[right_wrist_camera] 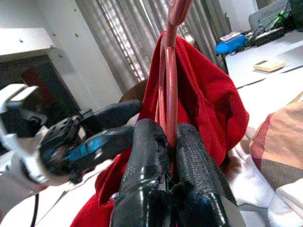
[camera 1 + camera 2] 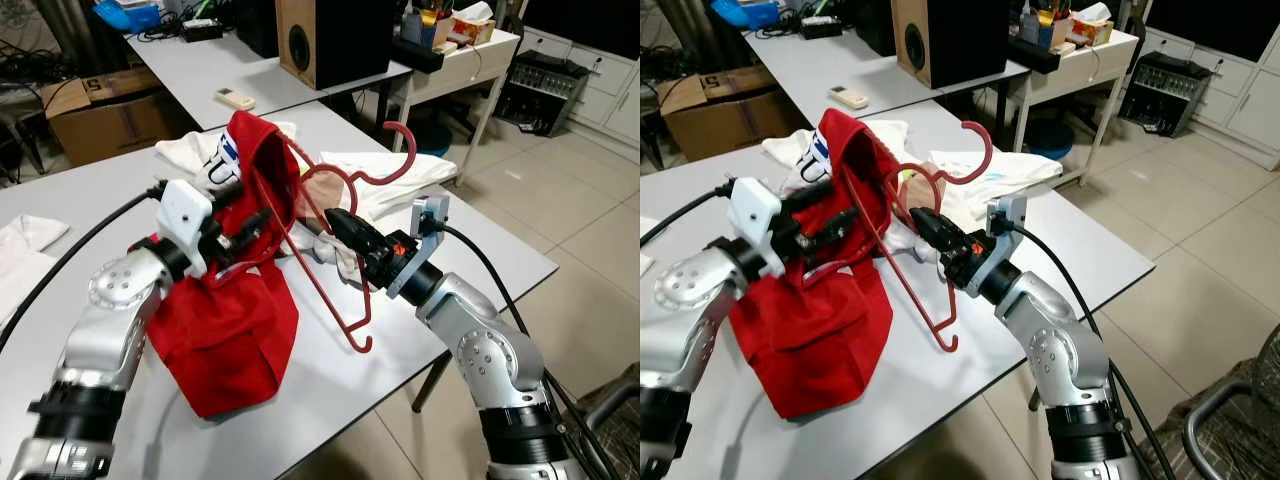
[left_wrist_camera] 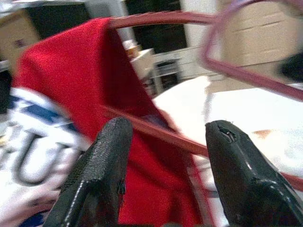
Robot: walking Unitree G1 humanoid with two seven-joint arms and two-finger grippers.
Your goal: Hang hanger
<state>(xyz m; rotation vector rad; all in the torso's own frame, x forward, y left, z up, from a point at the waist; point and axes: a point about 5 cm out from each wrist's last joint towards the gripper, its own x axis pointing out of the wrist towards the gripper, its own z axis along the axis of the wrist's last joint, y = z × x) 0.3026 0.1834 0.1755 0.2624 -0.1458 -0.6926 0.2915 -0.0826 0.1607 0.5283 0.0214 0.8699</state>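
1. Left eye view: over a grey table (image 2: 330, 395), the right gripper (image 2: 340, 224) pinches a red hanger (image 2: 352, 300) by its upper arm, hook up. A red garment (image 2: 235, 330) is draped over the hanger's far end and spills onto the table. The left gripper (image 2: 243, 232) reaches in beside the cloth.
2. Right eye view: white cloths (image 2: 990, 175) lie behind the hanger; a speaker (image 2: 945, 40) and a remote (image 2: 848, 96) sit on a second table beyond. No rail or hook to hang from is visible here.
3. Left wrist view: the left fingers (image 3: 102, 175) are spread apart with nothing between them, the hanger bar and red cloth crossing just beyond the tips.
4. Right wrist view: the right fingers (image 1: 196, 175) are clamped on the thin bar, garment hanging behind it.
5. Risk, as a judgement: the pinch is narrow, so the hanger could swivel or slip under the cloth's weight, and the loosely draped garment may slide off if tilted. The spread fingers could also snag fabric rather than bar.
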